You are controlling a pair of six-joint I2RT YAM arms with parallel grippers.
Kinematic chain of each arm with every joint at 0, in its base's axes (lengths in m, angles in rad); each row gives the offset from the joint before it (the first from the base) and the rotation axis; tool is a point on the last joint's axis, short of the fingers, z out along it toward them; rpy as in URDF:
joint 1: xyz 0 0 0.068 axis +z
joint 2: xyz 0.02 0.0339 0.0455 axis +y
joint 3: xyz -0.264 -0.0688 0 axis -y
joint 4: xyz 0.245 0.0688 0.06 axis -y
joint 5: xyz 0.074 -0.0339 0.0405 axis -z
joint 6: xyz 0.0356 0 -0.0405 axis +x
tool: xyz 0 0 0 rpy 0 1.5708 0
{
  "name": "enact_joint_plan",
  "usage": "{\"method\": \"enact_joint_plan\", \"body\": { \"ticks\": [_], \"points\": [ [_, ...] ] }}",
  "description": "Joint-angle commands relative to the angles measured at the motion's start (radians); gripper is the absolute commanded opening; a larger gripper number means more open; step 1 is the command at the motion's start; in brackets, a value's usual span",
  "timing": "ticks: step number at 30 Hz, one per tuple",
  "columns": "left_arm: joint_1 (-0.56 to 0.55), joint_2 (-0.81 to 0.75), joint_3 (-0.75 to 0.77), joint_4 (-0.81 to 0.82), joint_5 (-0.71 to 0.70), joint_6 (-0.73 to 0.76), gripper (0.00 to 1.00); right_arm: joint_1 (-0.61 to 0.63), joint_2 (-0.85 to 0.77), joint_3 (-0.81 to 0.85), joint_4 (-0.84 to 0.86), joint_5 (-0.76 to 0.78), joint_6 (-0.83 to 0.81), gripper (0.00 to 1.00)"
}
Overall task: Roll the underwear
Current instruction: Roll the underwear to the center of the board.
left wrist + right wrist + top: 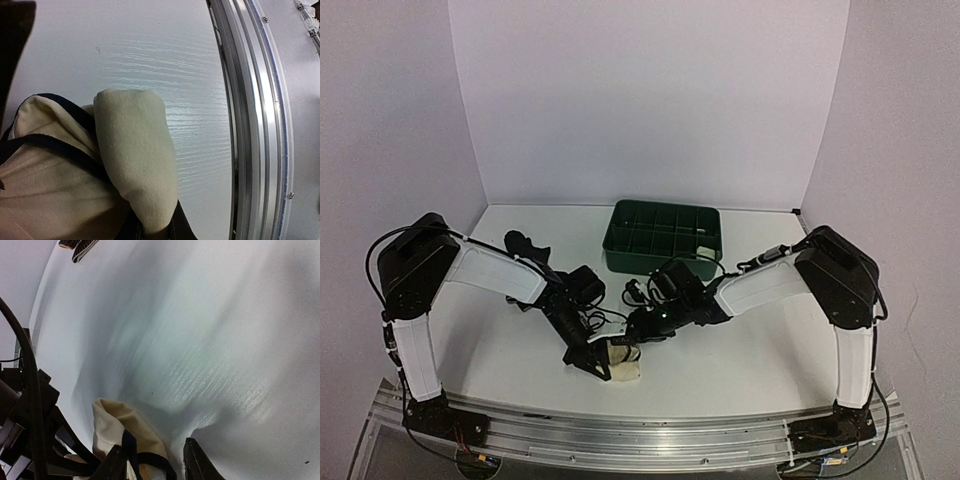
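1. While the left gripper (593, 362) pinches it, the cream cloth underwear with black edging (626, 369) lies bunched on the white table (750, 350), close to the near edge and roughly midway between the two arm bases.
2. Seen from the left wrist, a thick rolled fold of that cream cloth narrows between the two dark fingers, which are clamped on it. A black band crosses the cloth to the fold's left.
3. The right gripper (155, 461) hangs just beyond the garment with its fingers (196, 460) spread apart. A strip of black edging and a cream fold lie in the gap, unclamped.
4. A crumpled black cloth garment (520, 245) lies far left, well apart.
5. A dark green plastic compartment tray (632, 262) stands at the far centre. A small pale item (703, 248) in a right-hand compartment is too small to identify.
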Motion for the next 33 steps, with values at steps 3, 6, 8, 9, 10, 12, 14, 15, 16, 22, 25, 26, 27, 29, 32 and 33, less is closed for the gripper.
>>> {"method": "enact_joint_plan", "body": {
  "ticks": [3,6,8,9,10,12,14,15,16,22,25,26,27,29,32,33],
  "points": [
    [0.005,0.072,-0.007,-0.143,0.049,-0.037,0.00,-0.027,-0.107,0.069,-0.016,0.007,0.018,0.60],
    [0.016,0.078,0.005,-0.143,0.050,-0.040,0.00,-0.043,-0.154,0.061,-0.023,0.034,0.040,0.63],
    [0.021,0.078,0.007,-0.137,0.040,-0.042,0.00,-0.056,-0.188,0.032,-0.039,0.068,0.046,0.62],
    [0.024,0.080,0.010,-0.135,0.038,-0.043,0.00,-0.061,-0.210,0.012,-0.048,0.083,0.044,0.61],
    [0.027,0.082,0.014,-0.135,0.038,-0.045,0.00,-0.063,-0.233,-0.010,-0.050,0.110,0.034,0.61],
    [0.032,0.088,0.021,-0.137,0.045,-0.050,0.00,-0.062,-0.300,-0.062,-0.040,0.130,-0.025,0.60],
    [0.037,0.097,0.028,-0.138,0.055,-0.053,0.00,-0.054,-0.391,-0.132,0.012,0.141,-0.106,0.60],
    [0.040,0.106,0.033,-0.143,0.064,-0.054,0.00,-0.032,-0.432,-0.172,0.036,0.155,-0.189,0.59],
    [0.043,0.116,0.038,-0.148,0.074,-0.054,0.00,-0.003,-0.479,-0.212,0.060,0.172,-0.286,0.59],
    [0.057,0.173,0.090,-0.202,0.120,-0.046,0.00,0.265,-0.618,-0.390,0.055,0.365,-0.793,0.60],
    [0.061,0.194,0.112,-0.226,0.134,-0.047,0.00,0.360,-0.561,-0.340,-0.043,0.458,-0.890,0.59],
    [0.064,0.204,0.120,-0.236,0.138,-0.047,0.00,0.385,-0.531,-0.316,-0.070,0.477,-0.924,0.59],
    [0.068,0.214,0.127,-0.245,0.141,-0.046,0.00,0.399,-0.498,-0.293,-0.090,0.483,-0.947,0.59],
    [0.076,0.241,0.143,-0.268,0.149,-0.043,0.00,0.412,-0.412,-0.242,-0.105,0.499,-0.985,0.59],
    [0.085,0.264,0.160,-0.286,0.157,-0.043,0.00,0.414,-0.319,-0.184,-0.104,0.547,-1.030,0.60],
    [0.086,0.268,0.164,-0.289,0.157,-0.042,0.00,0.414,-0.295,-0.169,-0.103,0.564,-1.045,0.61]
  ]
}}
